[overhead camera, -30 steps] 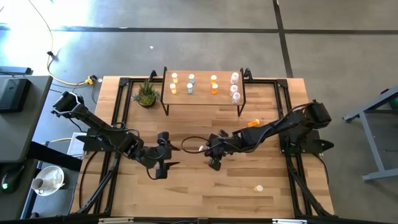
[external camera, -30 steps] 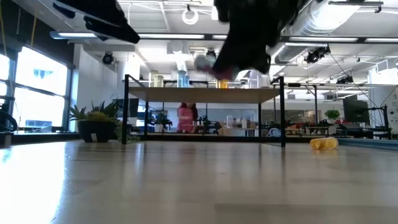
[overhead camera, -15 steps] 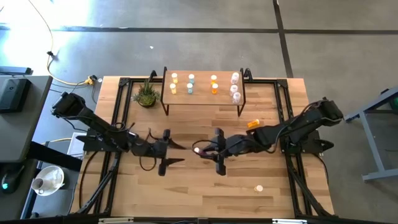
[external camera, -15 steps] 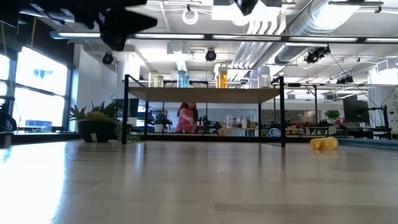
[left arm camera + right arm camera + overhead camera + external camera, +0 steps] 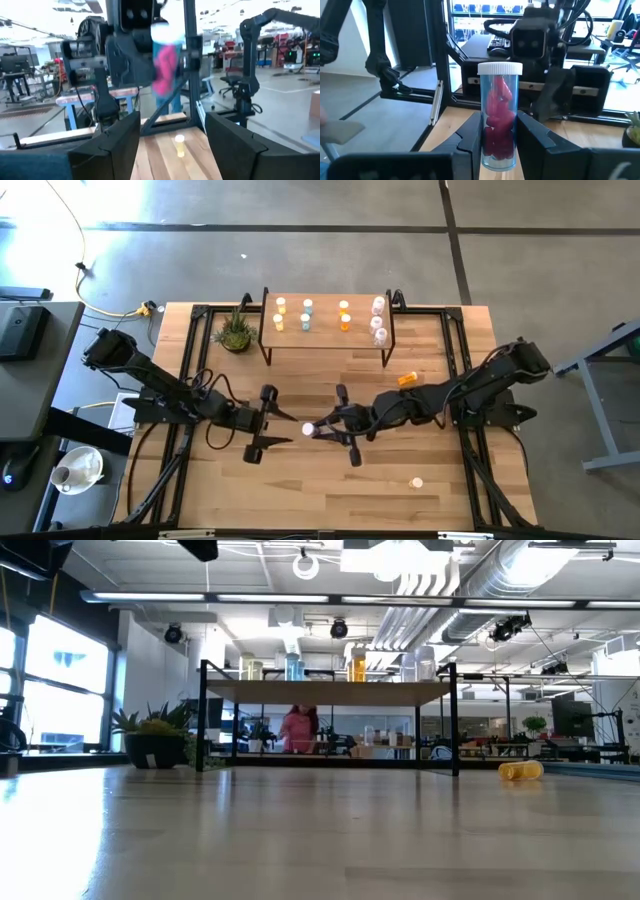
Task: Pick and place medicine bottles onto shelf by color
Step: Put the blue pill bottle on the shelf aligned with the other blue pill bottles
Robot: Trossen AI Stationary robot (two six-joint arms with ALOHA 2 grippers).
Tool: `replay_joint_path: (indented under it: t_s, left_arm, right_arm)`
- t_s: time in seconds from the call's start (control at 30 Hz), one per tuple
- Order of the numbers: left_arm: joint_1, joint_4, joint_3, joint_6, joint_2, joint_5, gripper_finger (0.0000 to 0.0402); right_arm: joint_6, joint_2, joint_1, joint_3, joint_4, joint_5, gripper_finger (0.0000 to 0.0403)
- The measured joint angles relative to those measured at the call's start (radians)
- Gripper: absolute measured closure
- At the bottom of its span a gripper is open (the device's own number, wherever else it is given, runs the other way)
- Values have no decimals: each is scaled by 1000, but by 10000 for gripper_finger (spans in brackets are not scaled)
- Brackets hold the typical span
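My right gripper [image 5: 322,428] hangs above the table's middle, shut on a clear pale-blue medicine bottle [image 5: 498,120] that has pink pills inside and a white cap [image 5: 308,429]. Facing it from the left, my left gripper [image 5: 285,428] stands open, its fingers [image 5: 120,145] short of the bottle [image 5: 165,60] and not touching it. At the far edge stands the shelf [image 5: 325,330], with several bottles upright on it in colour groups: yellow [image 5: 280,305], blue [image 5: 307,306], orange [image 5: 344,308] and pinkish-white [image 5: 377,322]. My right gripper pinches the bottle's lower body [image 5: 487,137] between its two fingers [image 5: 535,137], one on either side. The fingers come in level from the table's right. The bottle stands upright with its cap on top, lifted clear of the table.
An orange-yellow bottle [image 5: 408,379] lies on its side right of the shelf, and also shows in the low view [image 5: 520,771]. Another small bottle [image 5: 416,482] sits near the front right. A potted plant [image 5: 236,332] stands left of the shelf.
My right gripper has risen with the bottle, tipped from pointing down to level and shifted toward the table's left. My left gripper has tipped up from pointing down to level and now faces the bottle.
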Motion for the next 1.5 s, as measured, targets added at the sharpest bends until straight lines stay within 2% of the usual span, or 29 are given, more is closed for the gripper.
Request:
replay_joint_path:
  t_s: [0.2,0.8,1.3,1.5]
  left_arm:
    - [0,22,0,0,0,0,190]
    - [0,19,0,-10,0,33,190]
    - [0,14,0,-19,0,1,192]
    - [0,14,0,-17,0,1,226]
  right_arm:
    - [-2,74,-1,0,92,-26,324]
    - [-81,229,-18,0,316,-2,324]
    - [-88,235,-25,0,341,-3,324]
    - [-88,235,-30,0,341,-3,324]
